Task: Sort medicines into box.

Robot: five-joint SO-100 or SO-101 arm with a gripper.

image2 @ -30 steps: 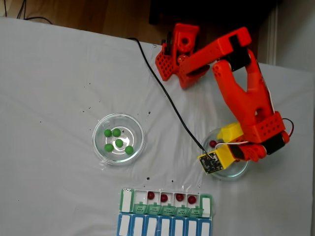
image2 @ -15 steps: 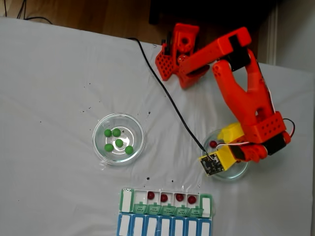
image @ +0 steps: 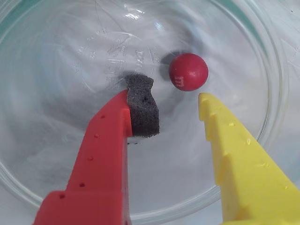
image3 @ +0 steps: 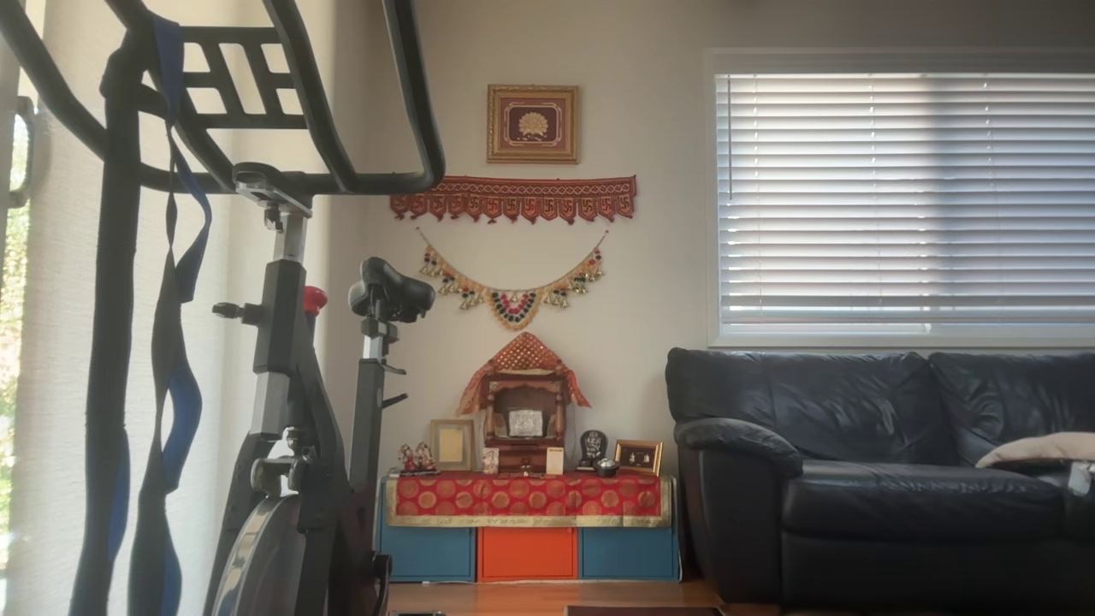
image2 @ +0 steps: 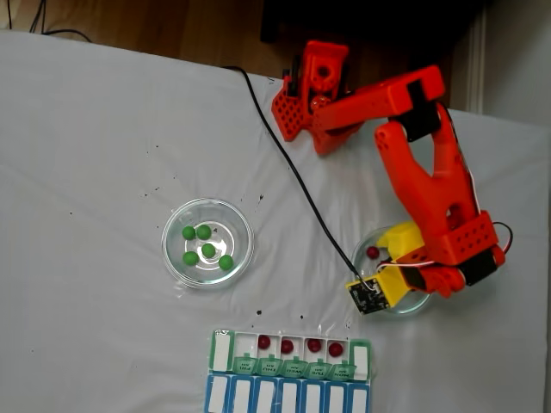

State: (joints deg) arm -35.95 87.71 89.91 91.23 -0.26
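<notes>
Five green balls (image2: 205, 244) in the left glass dish (image2: 207, 242); four red balls (image2: 299, 346) in the box (image2: 289, 373) at the desk's near edge; gripper (image: 178, 101) spread inside the right dish (image2: 412, 301), lone red ball (image: 188, 71) just beyond its tips, untouched

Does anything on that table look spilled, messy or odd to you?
Little dark specks dot the white cloth, mostly around the dish of green balls, like splatter. Also, the gripper is mismatched: its red finger wears a dark foam pad, while the yellow finger is bare.
</notes>
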